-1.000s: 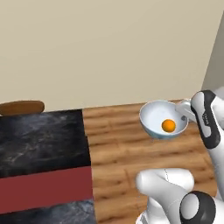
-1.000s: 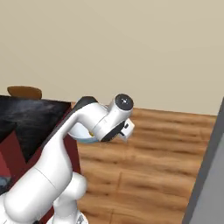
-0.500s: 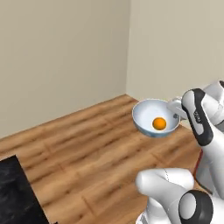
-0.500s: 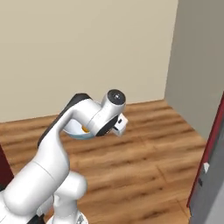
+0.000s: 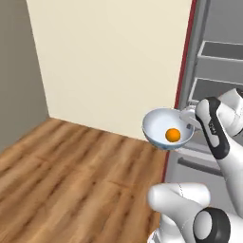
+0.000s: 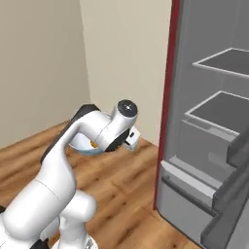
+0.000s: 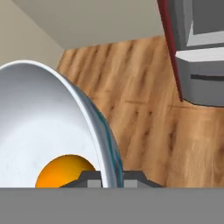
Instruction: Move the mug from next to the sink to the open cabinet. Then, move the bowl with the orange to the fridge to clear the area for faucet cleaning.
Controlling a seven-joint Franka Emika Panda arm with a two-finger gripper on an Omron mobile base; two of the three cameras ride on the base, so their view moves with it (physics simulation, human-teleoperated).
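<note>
Beside open fridge, pincer clamping bowl rim, orange inside

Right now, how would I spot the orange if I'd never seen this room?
Find the tall grey fridge standing open on the right. Just left of it the robot's hand holds a round white bowl by its rim, above the wooden floor. The orange is the small bright ball inside that bowl.

The orange is seen lying in the bowl, which is held at its rim by the pincer above the wooden floor. The open fridge is found to the right, its shelves stacked one above another.
</note>
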